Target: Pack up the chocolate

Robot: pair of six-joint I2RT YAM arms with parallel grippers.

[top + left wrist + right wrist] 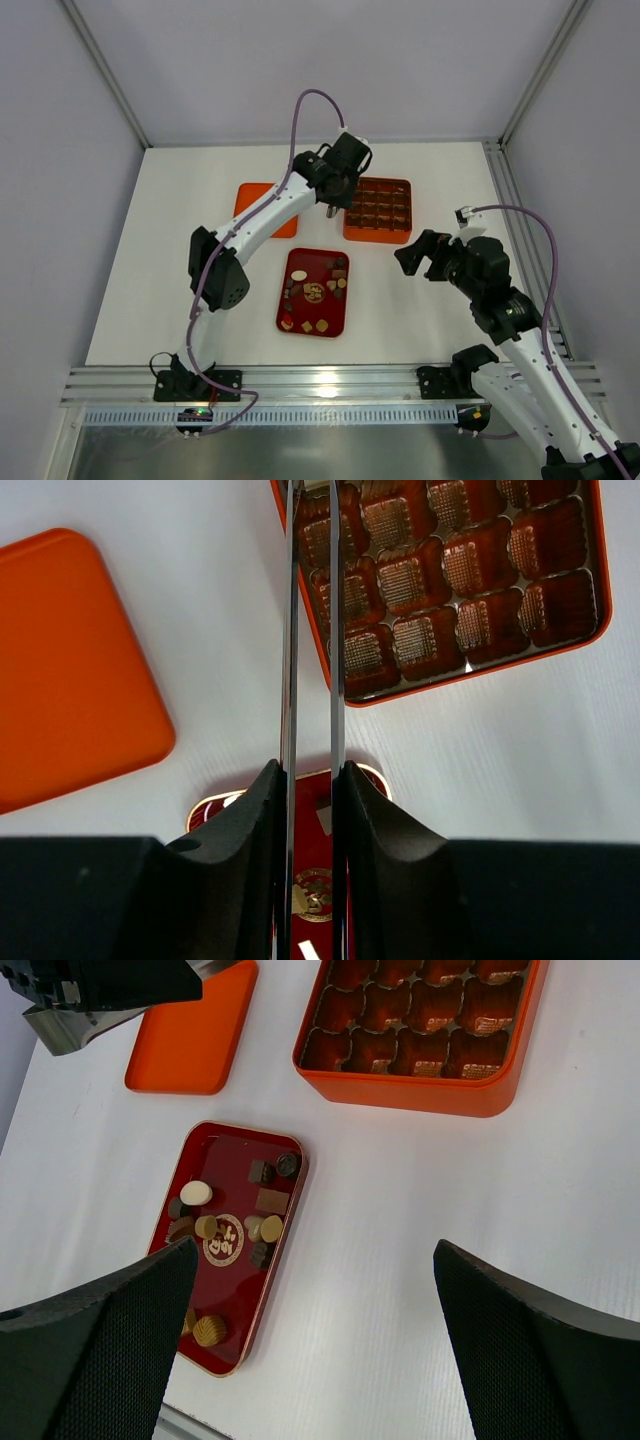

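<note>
Hovering left gripper [310,775] over the orange box [400,1088] edge, barely parted, probably lining up a drop; can't tell if pinching anything. Right gripper [315,1250] gaping, empty, chocolate [196,1193] ahead-left in the red tray [245,1290].

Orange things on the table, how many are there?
2. The orange box with cells sits at the far side, right of the middle. The flat orange lid lies to its left, partly under the left arm. No other seems hidden.

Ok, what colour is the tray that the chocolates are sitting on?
The tray is dark red, with a round gold emblem in the middle. It shows best in the right wrist view.
</note>
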